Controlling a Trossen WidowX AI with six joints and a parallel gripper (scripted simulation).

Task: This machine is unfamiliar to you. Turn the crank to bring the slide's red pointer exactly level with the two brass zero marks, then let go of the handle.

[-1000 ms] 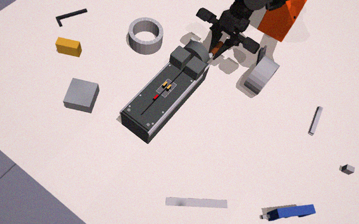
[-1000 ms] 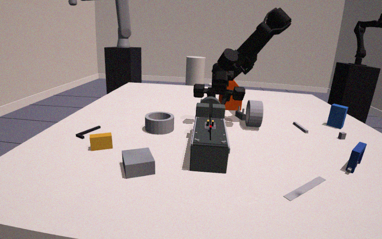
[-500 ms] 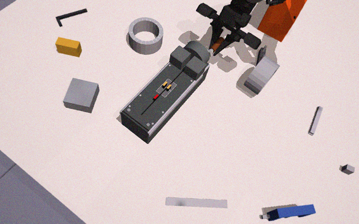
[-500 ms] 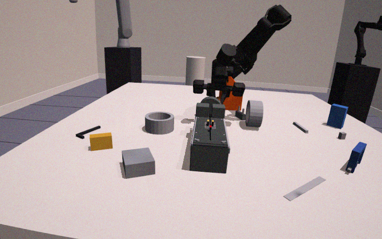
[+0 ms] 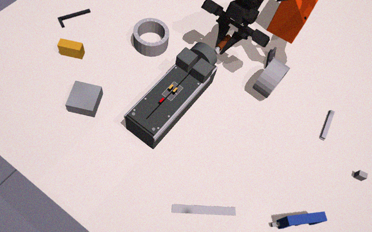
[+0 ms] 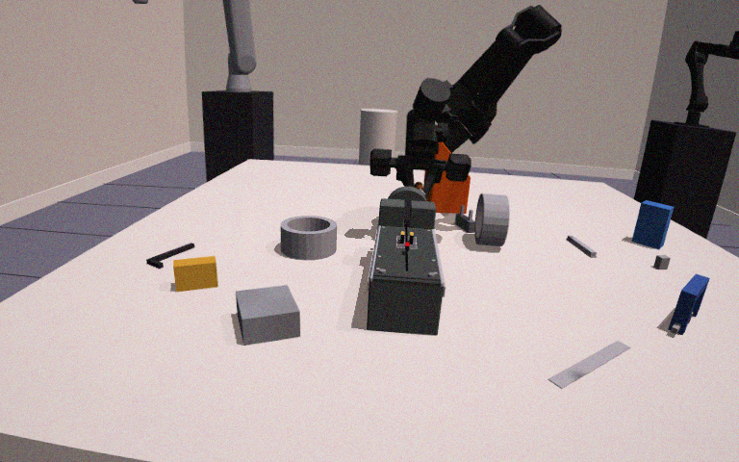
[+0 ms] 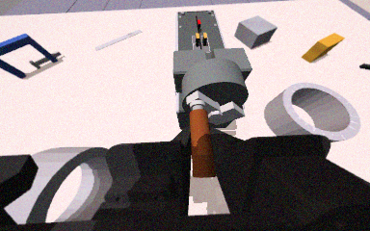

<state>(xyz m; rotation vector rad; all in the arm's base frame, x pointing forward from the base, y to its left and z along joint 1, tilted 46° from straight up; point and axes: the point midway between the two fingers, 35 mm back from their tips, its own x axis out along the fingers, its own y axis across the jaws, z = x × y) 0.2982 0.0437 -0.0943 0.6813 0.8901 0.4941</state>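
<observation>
The dark box machine (image 5: 185, 95) (image 6: 405, 302) (image 7: 185, 31) has a slotted top. Its red pointer (image 5: 161, 100) (image 6: 407, 244) (image 7: 198, 22) sits in the slot, short of the two brass marks, on the side away from the crank. One brass mark (image 5: 170, 87) (image 6: 402, 233) (image 7: 198, 37) and the other brass mark (image 5: 175, 90) (image 6: 411, 234) (image 7: 205, 37) flank the slot. My gripper (image 5: 219, 49) (image 6: 418, 187) (image 7: 197, 129) is shut on the brown crank handle (image 5: 224, 42) (image 7: 199, 125), behind the grey drum (image 5: 203, 52) (image 7: 217, 77). The fingers partly hide the handle.
A grey ring (image 5: 149, 49) (image 6: 308, 244) lies left of the drum. A grey round part (image 5: 271, 78) (image 6: 493, 219) stands to its right. A grey block (image 5: 84, 97), a yellow block (image 5: 71, 49) and a black angled bar (image 5: 75, 14) lie farther left.
</observation>
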